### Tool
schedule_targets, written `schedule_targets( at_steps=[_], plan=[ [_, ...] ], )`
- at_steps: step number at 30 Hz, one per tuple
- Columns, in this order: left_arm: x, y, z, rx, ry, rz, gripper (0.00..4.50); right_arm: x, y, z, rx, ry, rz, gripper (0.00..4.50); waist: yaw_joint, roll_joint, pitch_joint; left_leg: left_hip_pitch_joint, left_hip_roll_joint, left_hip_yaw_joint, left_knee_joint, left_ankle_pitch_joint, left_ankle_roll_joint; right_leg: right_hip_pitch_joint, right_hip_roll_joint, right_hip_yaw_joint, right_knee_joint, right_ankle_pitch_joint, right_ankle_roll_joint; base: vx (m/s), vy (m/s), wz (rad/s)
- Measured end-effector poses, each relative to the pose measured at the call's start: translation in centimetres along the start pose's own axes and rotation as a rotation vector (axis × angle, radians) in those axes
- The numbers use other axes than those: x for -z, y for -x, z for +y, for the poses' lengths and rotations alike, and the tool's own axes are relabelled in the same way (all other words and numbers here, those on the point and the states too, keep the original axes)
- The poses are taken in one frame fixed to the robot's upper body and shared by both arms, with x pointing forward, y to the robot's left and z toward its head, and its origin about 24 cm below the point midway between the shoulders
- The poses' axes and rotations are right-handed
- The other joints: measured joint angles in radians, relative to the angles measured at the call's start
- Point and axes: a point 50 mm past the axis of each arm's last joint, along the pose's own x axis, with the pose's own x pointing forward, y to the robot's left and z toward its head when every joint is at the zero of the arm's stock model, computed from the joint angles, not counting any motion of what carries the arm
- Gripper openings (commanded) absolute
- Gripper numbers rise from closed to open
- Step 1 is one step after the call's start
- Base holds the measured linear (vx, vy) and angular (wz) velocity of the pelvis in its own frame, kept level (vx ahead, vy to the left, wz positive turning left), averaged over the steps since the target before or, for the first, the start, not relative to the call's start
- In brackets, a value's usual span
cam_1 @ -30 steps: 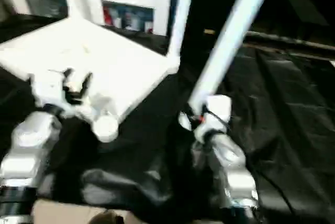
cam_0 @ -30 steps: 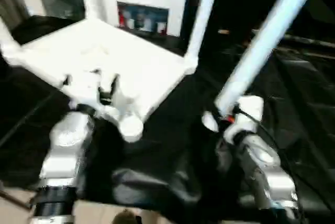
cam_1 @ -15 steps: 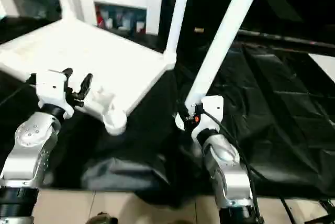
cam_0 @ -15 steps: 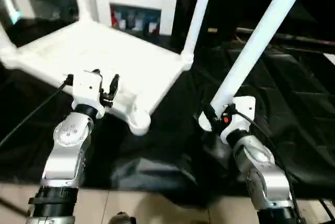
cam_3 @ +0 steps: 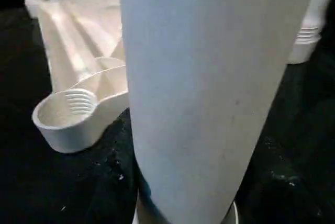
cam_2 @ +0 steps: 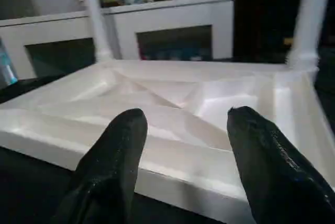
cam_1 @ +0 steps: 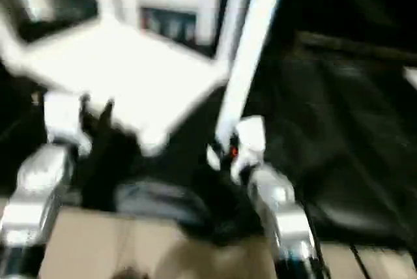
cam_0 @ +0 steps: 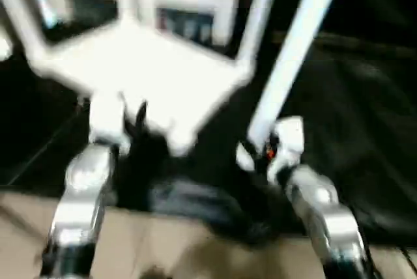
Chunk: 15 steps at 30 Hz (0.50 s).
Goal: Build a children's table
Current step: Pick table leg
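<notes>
The children's table's white tabletop (cam_0: 156, 70) lies upside down on the black cloth, its ribbed underside (cam_2: 172, 98) facing up. Legs stand upright in its far corners (cam_0: 260, 12) (cam_2: 91, 14). The near corner socket (cam_3: 78, 111) is threaded and holds nothing. My right gripper (cam_0: 260, 152) is shut on the lower end of another white leg (cam_0: 293, 51), which slants up and away to the right of that socket. My left gripper (cam_2: 187, 115) is open at the tabletop's near rim, with nothing between its black fingers (cam_2: 112, 166).
The black-draped work table (cam_0: 365, 109) stretches to the right under both arms. A white cabinet (cam_2: 172, 20) with open shelves stands behind the tabletop. Beige floor (cam_0: 195, 253) shows along the work table's near edge.
The head camera has shifted and the picture has blurred. Both grippers keep their states. The held leg looks a little nearer to the near corner socket.
</notes>
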Motion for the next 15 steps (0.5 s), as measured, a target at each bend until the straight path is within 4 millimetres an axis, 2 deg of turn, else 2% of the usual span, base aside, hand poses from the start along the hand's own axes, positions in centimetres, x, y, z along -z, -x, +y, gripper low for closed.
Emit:
schedule_targets(
  at_steps=[1,2,3,4,5,6,7,8,9,10,11,12,13,14,15],
  plan=[
    [0.2,0.2,0.4,-0.010,-0.004,0.011,2.83,0.0,-0.2,0.6,-0.015,-0.018,-0.004,1.91,-0.004,-0.006,-0.004,0.012,-0.005,0.001,-0.016,0.001,0.001,-0.018,0.026,0.042,0.046,-0.012,-0.020,0.060,0.024,0.25],
    [0.3,0.3,0.6,-0.017,-0.004,0.012,2.83,-0.1,-0.3,0.7,-0.021,-0.020,-0.010,1.91,-0.006,-0.007,-0.006,0.022,-0.006,-0.001,-0.024,0.001,0.002,-0.033,0.039,0.051,0.081,-0.010,-0.020,0.142,0.040,0.06],
    [0.2,0.3,0.7,-0.019,-0.007,0.010,2.83,-0.2,-0.3,0.7,-0.020,-0.016,-0.015,1.91,-0.009,-0.014,-0.012,0.029,-0.011,0.004,-0.033,0.001,0.006,-0.058,0.041,0.057,0.102,-0.002,-0.019,0.142,0.040,0.06],
    [0.1,0.3,0.7,-0.016,-0.010,0.009,2.83,-0.4,-0.3,0.5,-0.014,-0.007,-0.022,1.91,-0.020,-0.022,-0.017,0.037,-0.022,0.012,-0.044,0.002,0.014,-0.090,0.037,0.068,0.099,0.017,-0.016,0.151,0.011,0.02],
    [0.2,0.3,0.6,-0.006,-0.008,0.010,2.83,-0.4,-0.3,0.4,-0.003,-0.005,-0.020,1.91,-0.027,-0.034,-0.024,0.045,-0.036,0.023,-0.056,0.000,0.016,-0.109,0.026,0.076,0.068,0.040,-0.019,0.169,-0.027,-0.01],
    [0.2,0.2,0.4,0.004,-0.006,0.009,2.83,-0.4,-0.2,0.3,0.005,-0.004,-0.019,1.91,-0.034,-0.059,-0.033,0.054,-0.059,0.036,-0.064,-0.004,0.015,-0.113,0.012,0.097,0.012,0.061,-0.025,0.169,-0.027,-0.01],
    [0.2,0.0,-0.1,0.024,0.007,0.008,2.83,-0.3,0.1,-0.3,0.033,0.001,-0.016,1.91,-0.037,-0.074,-0.041,0.056,-0.078,0.039,-0.052,-0.017,0.018,-0.103,0.007,0.139,0.013,0.103,0.021,0.182,-0.052,0.17],
    [0.1,-0.2,-1.4,0.068,0.024,0.004,2.83,0.0,0.5,-1.2,0.075,-0.001,-0.006,1.91,-0.029,-0.060,-0.040,0.056,-0.077,0.032,-0.030,-0.031,0.044,-0.091,0.023,0.159,0.014,0.088,0.022,0.199,-0.016,0.26],
    [0.0,-0.4,-2.3,0.101,0.032,-0.004,2.83,0.2,0.9,-2.0,0.113,0.000,0.006,1.91,-0.014,-0.054,-0.041,0.037,-0.079,0.014,0.016,-0.032,0.046,-0.081,0.030,0.171,0.012,0.080,0.020,0.199,-0.016,0.26],
    [-0.1,-0.4,-2.4,0.114,0.039,-0.008,2.83,0.3,1.2,-2.6,0.147,-0.010,0.005,1.91,-0.001,-0.049,-0.043,-0.009,-0.079,0.000,0.076,-0.025,0.028,-0.066,0.042,0.184,-0.004,0.077,0.015,0.197,0.009,0.10],
    [-0.1,-0.4,-2.3,0.112,0.043,-0.007,2.83,0.2,1.3,-2.7,0.155,-0.014,-0.002,1.91,0.021,-0.044,-0.044,-0.034,-0.072,-0.010,0.090,-0.006,-0.013,-0.056,0.073,0.229,-0.015,0.077,0.014,0.156,0.042,-0.13],
    [-0.2,-0.4,-2.2,0.113,0.042,-0.011,2.83,0.0,1.3,-2.7,0.158,-0.016,-0.013,1.91,0.047,-0.028,-0.046,-0.067,-0.060,-0.030,0.089,0.020,-0.058,-0.049,0.103,0.265,-0.018,0.078,0.016,0.156,0.042,-0.13],
    [-0.3,-0.4,-1.9,0.111,0.037,-0.018,2.83,-0.4,1.2,-2.5,0.150,-0.013,-0.030,1.91,0.074,0.010,-0.049,-0.091,-0.027,-0.052,0.014,0.060,-0.114,-0.050,0.157,0.294,-0.007,0.080,0.023,-0.031,0.074,-0.35],
    [-0.3,-0.3,-1.4,0.102,0.023,-0.017,2.83,-0.5,1.0,-2.2,0.144,-0.020,-0.039,1.91,0.091,0.017,-0.049,-0.096,-0.003,-0.046,0.014,0.065,-0.025,-0.061,0.175,0.296,0.022,0.078,0.019,-0.075,0.037,-0.40],
    [0.1,-0.1,-0.7,0.089,0.013,0.002,2.83,-0.3,0.5,-1.1,0.110,-0.035,-0.039,1.91,0.085,0.017,-0.046,-0.095,-0.006,-0.046,0.015,0.064,-0.020,-0.093,0.150,0.243,0.068,0.075,0.020,-0.075,0.037,-0.40]
  ],
)
